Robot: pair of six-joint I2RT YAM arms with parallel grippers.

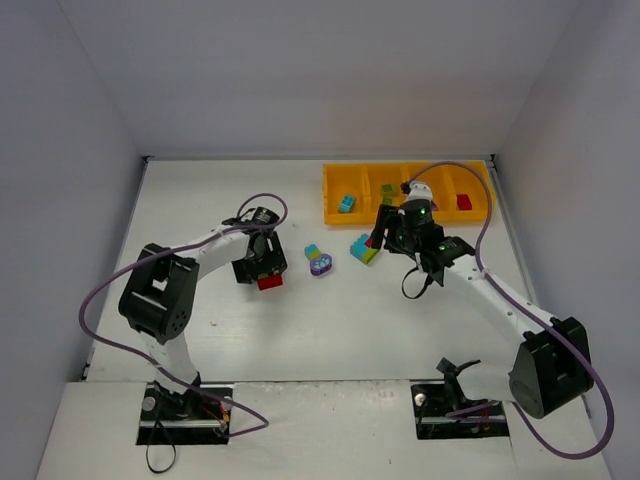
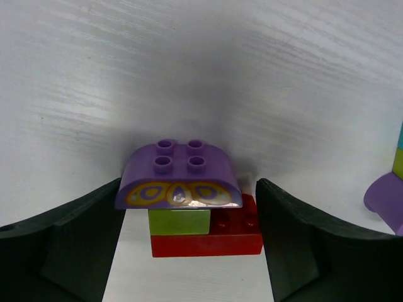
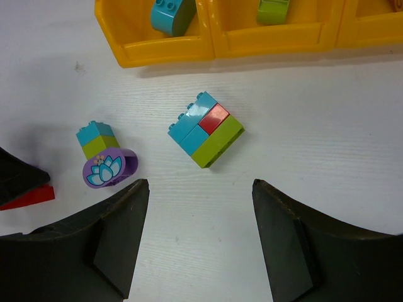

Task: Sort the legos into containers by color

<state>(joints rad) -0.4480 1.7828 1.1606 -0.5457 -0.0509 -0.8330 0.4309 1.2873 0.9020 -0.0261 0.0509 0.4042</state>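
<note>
Fingers (image 2: 69, 251) of the left gripper (image 1: 266, 276) stand on either side of a three-brick cluster (image 2: 189, 207) on the white table (image 1: 200, 340): a curved purple brick with yellow ovals on top, lime and red beneath. The pads sit very close to it (touching or just clear, I cannot tell), so whether it is clamped is unclear.

Farther out, toward the middle, a small stack (image 3: 106, 162) of teal, lime and a purple lotus-printed piece lies on its side. Just to its right lies a block (image 3: 206, 129) of teal, red and lime. The right gripper (image 3: 200, 192) hangs above the table near this block, jaws apart with only bare table between them.

At the far edge sits the orange-yellow tray (image 1: 335, 215). A teal brick (image 3: 171, 16) lies in its leftmost compartment, a lime brick (image 3: 272, 9) in the next, and a red brick (image 1: 464, 202) in the rightmost.
</note>
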